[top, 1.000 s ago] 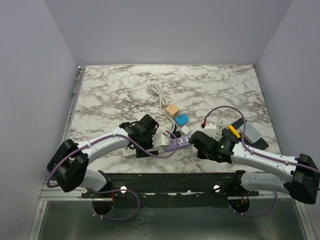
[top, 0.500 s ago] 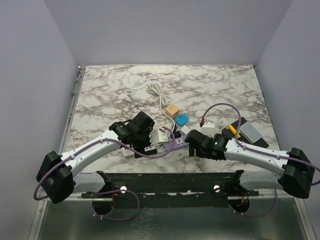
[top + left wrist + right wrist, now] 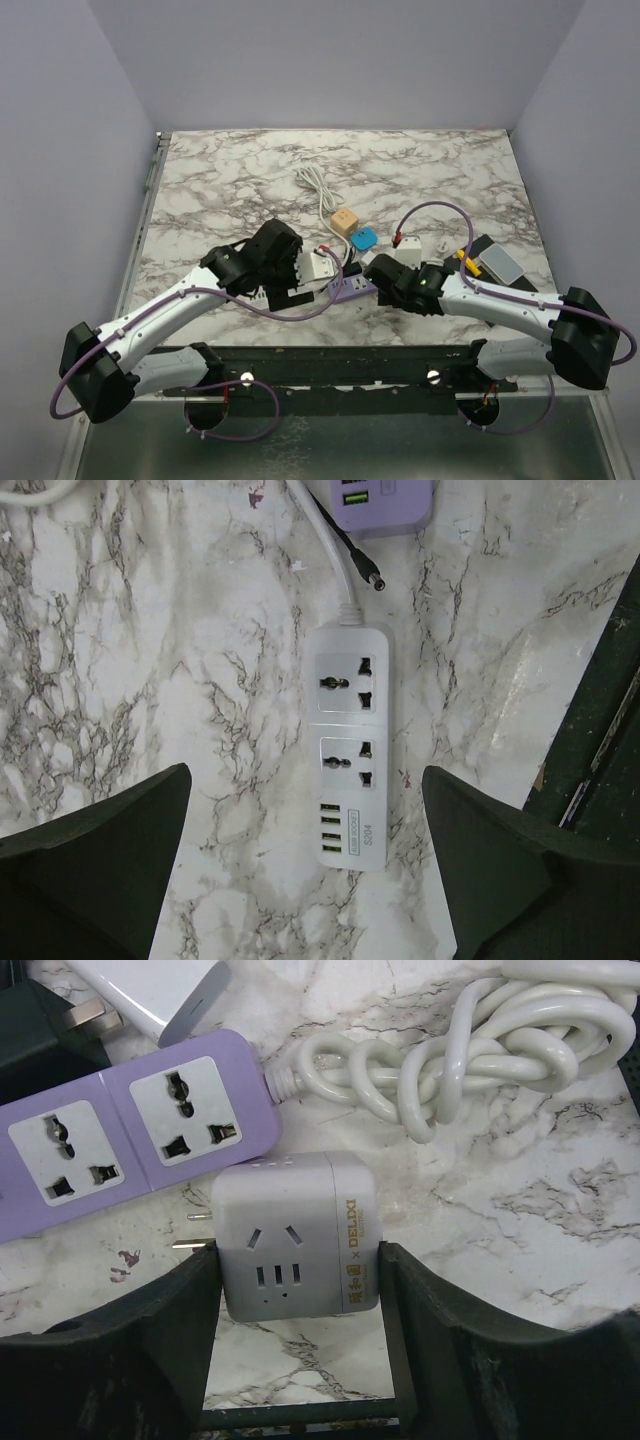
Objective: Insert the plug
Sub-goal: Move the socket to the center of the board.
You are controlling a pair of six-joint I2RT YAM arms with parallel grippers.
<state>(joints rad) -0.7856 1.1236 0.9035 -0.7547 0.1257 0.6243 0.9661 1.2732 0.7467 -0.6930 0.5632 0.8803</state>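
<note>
R gripper [image 3: 300,1260] nearest, fingers pressed on both flat sides of grey DELIXI cube adapter [image 3: 290,1230], on or just over marble table [image 3: 520,1210]. Its prongs [image 3: 192,1245] point left, alongside purple power strip [image 3: 130,1140] just beyond, not yet in. Adapter prob. light, rigid, smooth plastic, so it may slip or twist; grip the side faces, clear of prongs. L gripper [image 3: 305,780] spread wide above white power strip [image 3: 345,740]. Coiled white cable [image 3: 480,1040] farthest.

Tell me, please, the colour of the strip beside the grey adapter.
Purple strip; clearest in right wrist view.
</note>
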